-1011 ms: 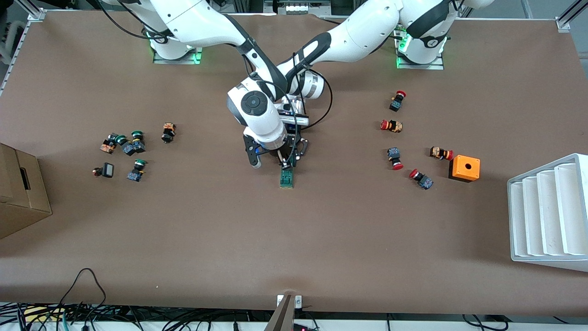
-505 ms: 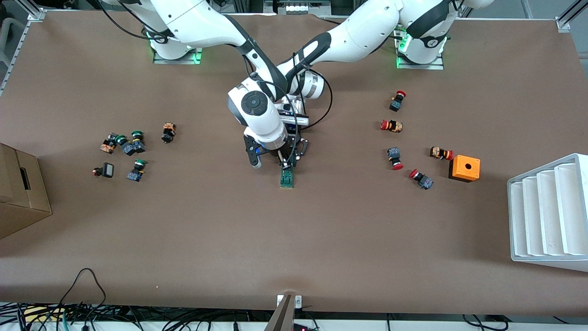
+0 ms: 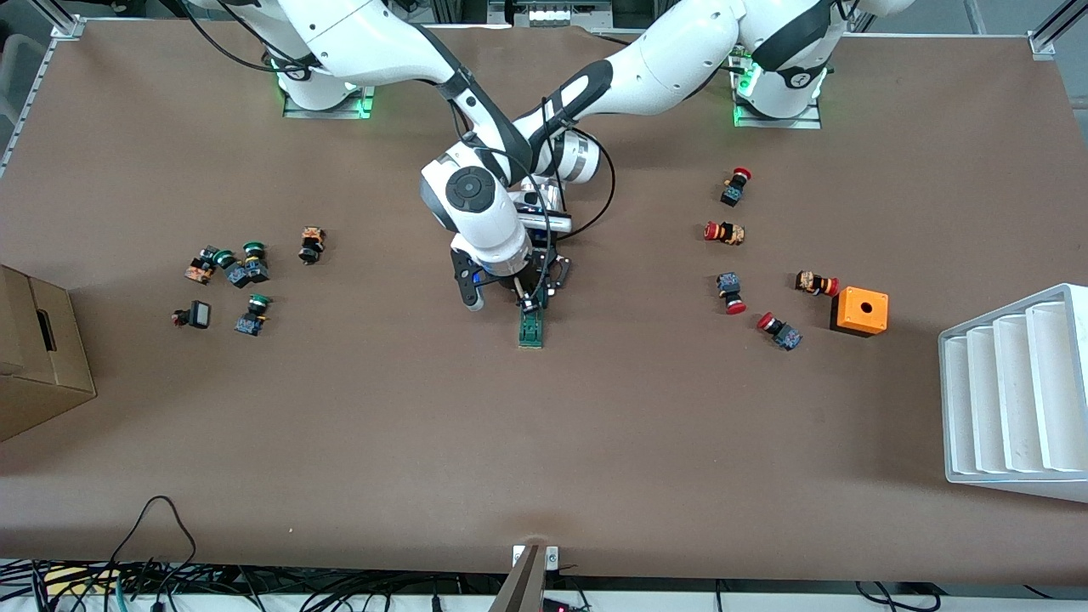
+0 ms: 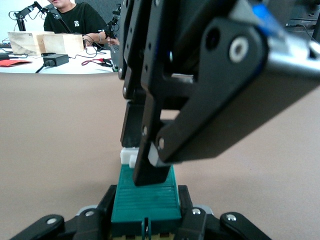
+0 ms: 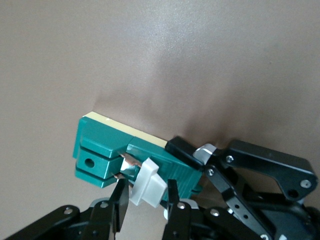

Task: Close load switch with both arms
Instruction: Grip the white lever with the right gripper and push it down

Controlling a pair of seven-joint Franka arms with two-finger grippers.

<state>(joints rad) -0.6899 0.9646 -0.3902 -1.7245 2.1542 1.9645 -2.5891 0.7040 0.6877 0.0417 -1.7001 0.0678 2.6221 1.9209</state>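
The load switch [image 3: 531,330], a narrow dark-green block, lies flat at mid-table. My left gripper [image 4: 147,191] is shut on the end of the block [image 4: 142,205] that lies farther from the front camera, a black finger against each long side. My right gripper [image 5: 146,192] comes down from above the switch [image 5: 105,145] with its fingers closing round the white tab [image 5: 145,184]. In the front view the right gripper [image 3: 529,299] and the left gripper [image 3: 544,276] crowd together over the block, and the right wrist hides much of both.
Several red-capped push buttons [image 3: 729,293] and an orange box with a hole [image 3: 858,310] lie toward the left arm's end, with a white ribbed tray [image 3: 1016,391] at the table's edge there. Green-capped buttons [image 3: 238,270] and a cardboard box [image 3: 34,357] lie toward the right arm's end.
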